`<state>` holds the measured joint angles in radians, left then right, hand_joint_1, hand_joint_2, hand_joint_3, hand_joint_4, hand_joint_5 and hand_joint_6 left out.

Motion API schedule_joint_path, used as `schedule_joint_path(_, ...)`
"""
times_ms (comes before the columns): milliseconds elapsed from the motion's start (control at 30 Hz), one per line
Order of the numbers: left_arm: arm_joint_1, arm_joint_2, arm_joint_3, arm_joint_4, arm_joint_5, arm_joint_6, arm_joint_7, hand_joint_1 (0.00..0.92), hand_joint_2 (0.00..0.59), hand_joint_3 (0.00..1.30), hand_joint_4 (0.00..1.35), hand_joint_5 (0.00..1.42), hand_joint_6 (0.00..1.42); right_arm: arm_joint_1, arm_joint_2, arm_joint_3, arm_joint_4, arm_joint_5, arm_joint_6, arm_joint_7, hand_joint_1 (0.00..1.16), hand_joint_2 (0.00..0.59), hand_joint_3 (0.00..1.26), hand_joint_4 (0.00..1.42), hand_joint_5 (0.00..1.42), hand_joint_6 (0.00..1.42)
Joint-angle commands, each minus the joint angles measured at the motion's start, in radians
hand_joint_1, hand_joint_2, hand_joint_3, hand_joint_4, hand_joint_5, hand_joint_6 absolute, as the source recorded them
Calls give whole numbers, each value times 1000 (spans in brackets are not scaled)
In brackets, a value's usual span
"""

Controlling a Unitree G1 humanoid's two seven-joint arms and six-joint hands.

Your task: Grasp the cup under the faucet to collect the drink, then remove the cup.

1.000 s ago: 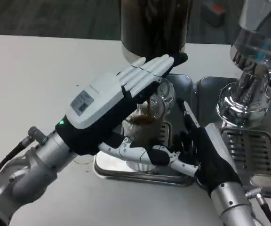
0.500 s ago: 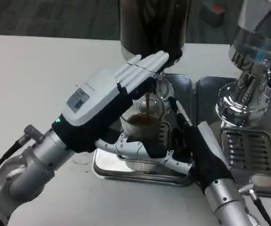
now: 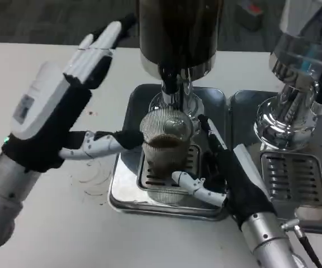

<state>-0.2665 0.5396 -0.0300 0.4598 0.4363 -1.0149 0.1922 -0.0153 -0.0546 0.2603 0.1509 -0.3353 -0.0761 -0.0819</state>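
Observation:
A ribbed clear cup (image 3: 165,153) holding dark drink stands on the grate of the metal drip tray (image 3: 128,192), right below the faucet (image 3: 171,84) of the dark dispenser. No stream runs from the faucet. My right hand (image 3: 228,173) stands open at the cup's right side, with the thumb (image 3: 197,190) across the lower front wall and the fingers up along the far right side. My left hand (image 3: 52,120) hangs left of the tray with its fingers stretched out and apart, holding nothing. Its thumb points at the cup without touching it.
The tall dark dispenser body (image 3: 178,28) rises just behind the cup. A chrome second dispenser (image 3: 298,89) with its own drip tray (image 3: 295,178) stands close on the right. Faint ring stains (image 3: 91,178) mark the white table left of the tray.
My left hand has come away from the faucet and swung out to the left. The dark stream into the cup has stopped. My right hand stays open beside the cup.

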Motion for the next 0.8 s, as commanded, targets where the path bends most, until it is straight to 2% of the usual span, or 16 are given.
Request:
schedule_joint_path(33, 72, 17, 53, 16, -33, 18, 3, 0, 109, 0, 0, 84, 25, -11, 4, -2, 13, 9, -30, 0, 705, 254, 0, 0, 0, 0)
schedule_joint_path(200, 146, 18, 117, 61, -27, 45, 45, 0, 114, 0, 0, 88, 24, -23, 8, 0, 27, 21, -27, 14, 705, 254, 0, 0, 0, 0)
schedule_joint_path(367, 185, 54, 143, 144, -4, 58, 68, 0, 117, 0, 0, 92, 24, -45, 10, -1, 46, 22, -35, 17, 706, 249, 0, 0, 0, 0)
schedule_joint_path(433, 189, 62, 143, 174, -1, 66, 77, 0, 117, 0, 0, 93, 24, -51, 11, -1, 51, 22, -37, 18, 708, 245, 0, 0, 0, 0)
schedule_joint_path(567, 198, 35, 146, 238, -22, 102, 109, 0, 133, 5, 0, 115, 24, -59, 10, 0, 59, 23, -41, 24, 712, 241, 0, 0, 0, 0)
schedule_joint_path(800, 193, 26, 109, 310, -7, 128, 116, 0, 135, 6, 0, 119, 24, -73, 17, -1, 69, 25, -40, 27, 713, 235, 0, 0, 0, 0)
